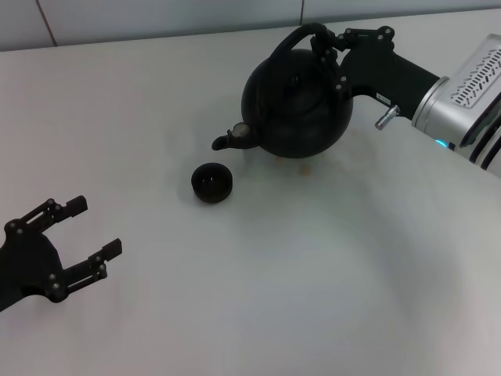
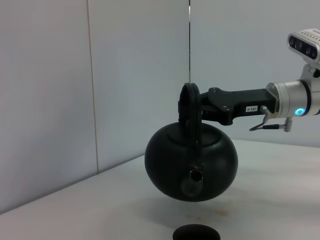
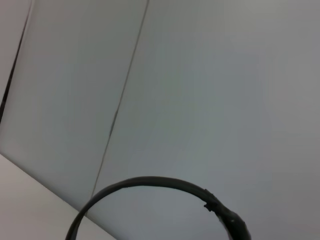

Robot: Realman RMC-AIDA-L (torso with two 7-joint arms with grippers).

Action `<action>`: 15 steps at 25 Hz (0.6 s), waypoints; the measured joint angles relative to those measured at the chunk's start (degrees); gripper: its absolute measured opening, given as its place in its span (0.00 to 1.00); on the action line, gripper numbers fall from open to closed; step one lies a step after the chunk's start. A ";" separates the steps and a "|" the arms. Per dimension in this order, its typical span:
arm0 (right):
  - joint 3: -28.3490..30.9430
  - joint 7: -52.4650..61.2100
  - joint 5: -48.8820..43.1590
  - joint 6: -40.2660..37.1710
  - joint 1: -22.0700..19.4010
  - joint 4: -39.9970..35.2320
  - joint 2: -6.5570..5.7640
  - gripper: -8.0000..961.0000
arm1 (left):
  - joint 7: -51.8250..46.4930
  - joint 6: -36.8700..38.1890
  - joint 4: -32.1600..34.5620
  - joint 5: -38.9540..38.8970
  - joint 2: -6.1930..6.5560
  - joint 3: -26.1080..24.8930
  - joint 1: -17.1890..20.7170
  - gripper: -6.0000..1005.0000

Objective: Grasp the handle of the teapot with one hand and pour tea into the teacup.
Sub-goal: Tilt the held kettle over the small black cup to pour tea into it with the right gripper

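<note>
The large round black teapot hangs in the air above the table, tilted so its short spout points down-left toward the teacup. My right gripper is shut on the black arched handle at the top of the pot. The small dark teacup stands on the table just below and in front of the spout. In the left wrist view the teapot hovers over the teacup. The handle's arc shows in the right wrist view. My left gripper is open and empty at the near left.
The white table spreads under everything, with a faint stain beneath the pot. A pale wall with a vertical seam stands behind the table's far edge.
</note>
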 joint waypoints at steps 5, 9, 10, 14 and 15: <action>-0.05 -0.83 0.04 -0.47 0.33 -0.75 0.00 0.08 | -0.03 -0.05 0.09 -0.02 -0.04 0.00 -0.15 0.80; -0.04 -2.28 -0.05 -0.65 0.53 -0.97 0.00 0.08 | -0.15 -0.05 0.24 -0.02 -0.19 0.00 -0.23 0.80; -0.12 -2.85 -0.20 -0.66 0.68 -0.97 0.00 0.08 | -0.16 -0.05 0.28 -0.02 -0.22 0.00 -0.25 0.80; -0.19 -3.85 -0.25 -0.67 0.81 -1.04 0.00 0.08 | -0.18 -0.05 0.31 -0.02 -0.26 0.00 -0.25 0.80; -0.44 -4.21 -0.25 -0.67 0.88 -1.10 0.00 0.08 | -0.18 -0.05 0.31 -0.02 -0.26 0.00 -0.25 0.80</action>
